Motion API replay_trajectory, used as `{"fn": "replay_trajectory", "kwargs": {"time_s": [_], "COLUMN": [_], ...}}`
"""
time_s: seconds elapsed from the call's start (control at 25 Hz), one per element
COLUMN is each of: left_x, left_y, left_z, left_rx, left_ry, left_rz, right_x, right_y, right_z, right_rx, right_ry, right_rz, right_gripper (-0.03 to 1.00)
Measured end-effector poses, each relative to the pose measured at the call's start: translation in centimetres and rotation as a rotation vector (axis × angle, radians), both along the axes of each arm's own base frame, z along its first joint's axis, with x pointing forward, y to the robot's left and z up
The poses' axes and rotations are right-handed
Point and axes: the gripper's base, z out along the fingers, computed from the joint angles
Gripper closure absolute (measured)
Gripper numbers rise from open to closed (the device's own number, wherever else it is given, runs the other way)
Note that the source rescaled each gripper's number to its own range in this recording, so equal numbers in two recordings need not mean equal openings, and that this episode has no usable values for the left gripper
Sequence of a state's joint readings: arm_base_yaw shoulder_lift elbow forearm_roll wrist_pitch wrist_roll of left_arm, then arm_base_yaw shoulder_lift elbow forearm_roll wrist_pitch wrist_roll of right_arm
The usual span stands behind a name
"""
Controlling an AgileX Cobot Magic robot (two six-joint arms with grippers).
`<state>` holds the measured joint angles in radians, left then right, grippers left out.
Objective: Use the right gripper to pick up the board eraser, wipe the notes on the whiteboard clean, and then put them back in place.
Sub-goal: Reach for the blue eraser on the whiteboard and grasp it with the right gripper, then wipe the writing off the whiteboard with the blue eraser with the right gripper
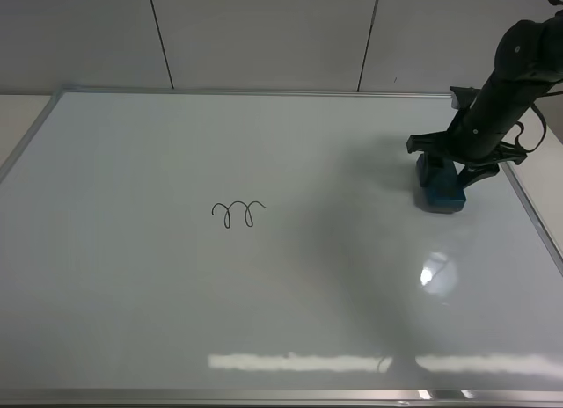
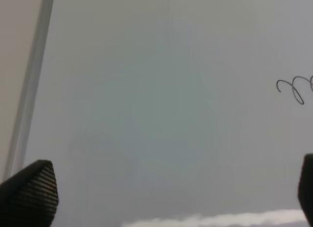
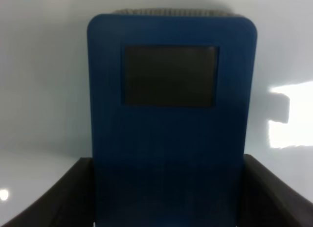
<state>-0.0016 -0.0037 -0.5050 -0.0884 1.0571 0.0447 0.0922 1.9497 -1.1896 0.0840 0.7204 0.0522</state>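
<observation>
You can see your right gripper (image 1: 447, 169) with its two fingers closed against the sides of the board eraser (image 1: 440, 195), which sits on the whiteboard (image 1: 132, 294) near its right edge (well apart from the notes (image 1: 238, 214), left of the middle).

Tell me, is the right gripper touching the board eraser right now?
Touching. The right wrist view shows the right gripper with both fingers pressed against the board eraser's sides, no gap visible.
</observation>
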Motion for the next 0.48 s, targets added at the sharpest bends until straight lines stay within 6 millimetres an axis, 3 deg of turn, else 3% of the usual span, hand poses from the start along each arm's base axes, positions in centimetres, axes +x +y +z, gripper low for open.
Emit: {"fn": "replay_trajectory", "kwargs": {"time_s": [0.48], "left_x": [0.0], "left_y": [0.0], "left_z": [0.0], "left_rx": [0.000], "left_ry": [0.000], "left_rz": [0.000], "right_x": [-1.5], "right_y": [8.6], "right_z": [6.0], "right_rx": [-0.001], "right_ry": [-0.051], "right_rz": [0.361], "right_gripper": [0.97]}}
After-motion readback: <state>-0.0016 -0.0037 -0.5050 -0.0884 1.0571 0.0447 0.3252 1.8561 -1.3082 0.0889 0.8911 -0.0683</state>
